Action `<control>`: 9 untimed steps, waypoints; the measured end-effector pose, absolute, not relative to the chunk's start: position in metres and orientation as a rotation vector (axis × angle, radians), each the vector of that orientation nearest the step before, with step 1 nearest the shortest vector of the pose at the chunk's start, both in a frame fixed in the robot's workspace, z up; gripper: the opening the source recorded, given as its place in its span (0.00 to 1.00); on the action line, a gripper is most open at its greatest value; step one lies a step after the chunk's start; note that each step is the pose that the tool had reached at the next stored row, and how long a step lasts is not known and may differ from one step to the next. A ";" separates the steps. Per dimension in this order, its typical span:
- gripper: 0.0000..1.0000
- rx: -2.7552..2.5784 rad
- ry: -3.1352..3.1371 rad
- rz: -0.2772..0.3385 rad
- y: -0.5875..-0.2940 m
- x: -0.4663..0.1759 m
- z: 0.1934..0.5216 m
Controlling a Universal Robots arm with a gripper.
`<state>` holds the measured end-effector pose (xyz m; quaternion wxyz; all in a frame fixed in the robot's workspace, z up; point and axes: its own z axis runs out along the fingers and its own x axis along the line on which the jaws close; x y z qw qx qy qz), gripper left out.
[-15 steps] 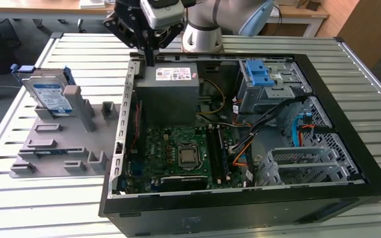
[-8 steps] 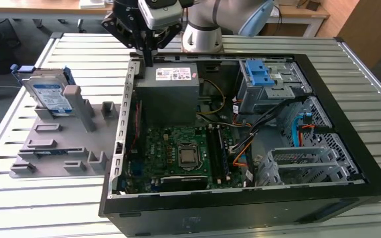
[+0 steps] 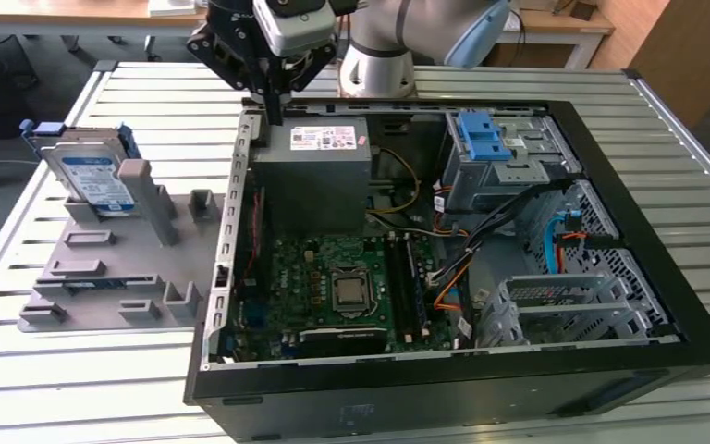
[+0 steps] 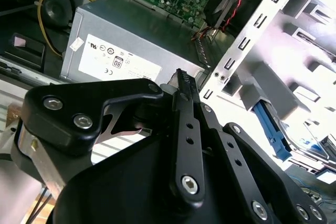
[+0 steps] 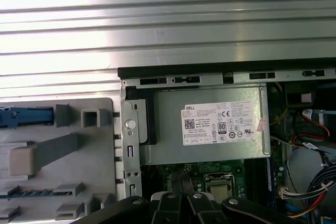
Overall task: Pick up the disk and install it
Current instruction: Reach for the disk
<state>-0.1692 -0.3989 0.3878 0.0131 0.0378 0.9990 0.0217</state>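
Disk (image 3: pixel 93 176) stands on edge in the rack (image 3: pixel 96 268), left of the exterior view, likely so its top is grabbable; my gripper (image 3: pixel 275 113) hangs top centre over the case (image 3: pixel 454 393) wall, fingers together, empty.

Slatted metal table (image 3: pixel 84 388) bears open computer case (image 3: pixel 454 400), grey fixture plate (image 3: pixel 108 277) beside

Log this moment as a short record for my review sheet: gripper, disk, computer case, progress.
gripper: gripper shut, holding nothing, at the case wall beside the power supply
disk: disk standing upright in the grey holder, on the exterior view's left, apart from the gripper
case: computer case open, lying on its side
progress: disk not yet picked up
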 end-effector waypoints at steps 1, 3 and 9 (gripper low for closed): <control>0.11 0.118 3.112 0.068 -0.399 -0.173 0.387; 0.11 0.118 3.112 0.068 -0.399 -0.178 0.386; 0.11 0.118 3.112 0.068 -0.399 -0.180 0.385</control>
